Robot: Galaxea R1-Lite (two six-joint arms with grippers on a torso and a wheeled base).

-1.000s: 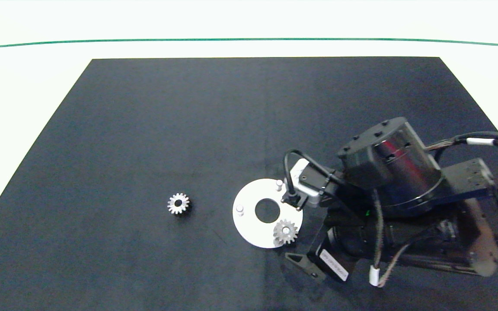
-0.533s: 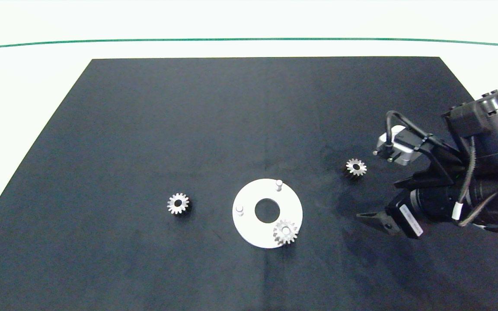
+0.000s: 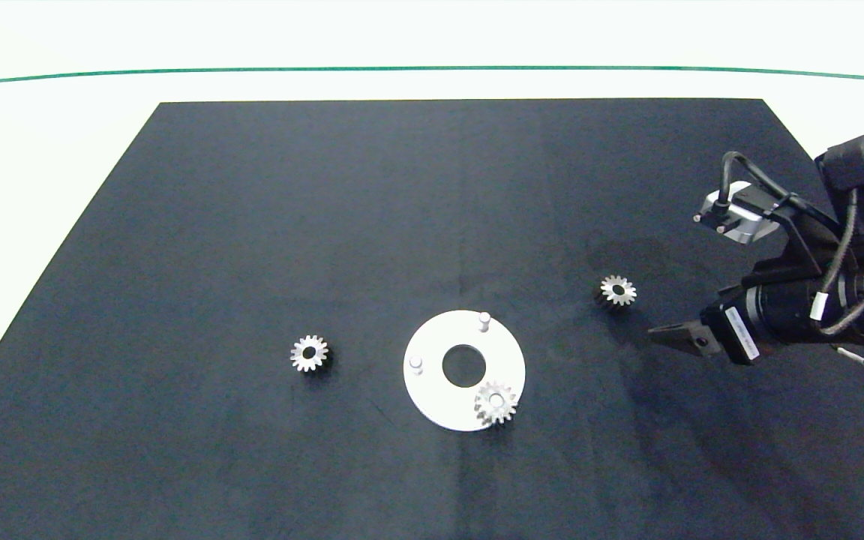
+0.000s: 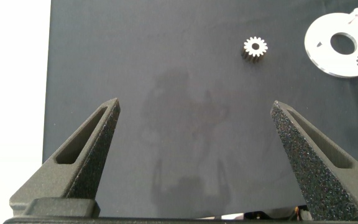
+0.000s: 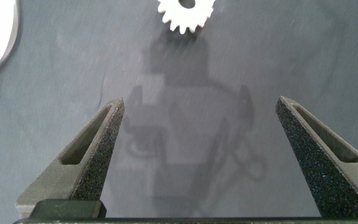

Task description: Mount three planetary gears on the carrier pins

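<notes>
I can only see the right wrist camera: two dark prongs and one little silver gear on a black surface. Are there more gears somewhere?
Observer: Yes, three in all. Yours is the right gear, lying on the black mat to the right of the white disc.
Visitor: Where is the second one?
Observer: The seated gear is on the disc's near right edge, apparently over a pin.
Visitor: And the third?
Observer: The left gear lies on the mat, left of the disc.
Visitor: Any free pins?
Observer: Two bare pins, the far pin and the left pin.
</notes>
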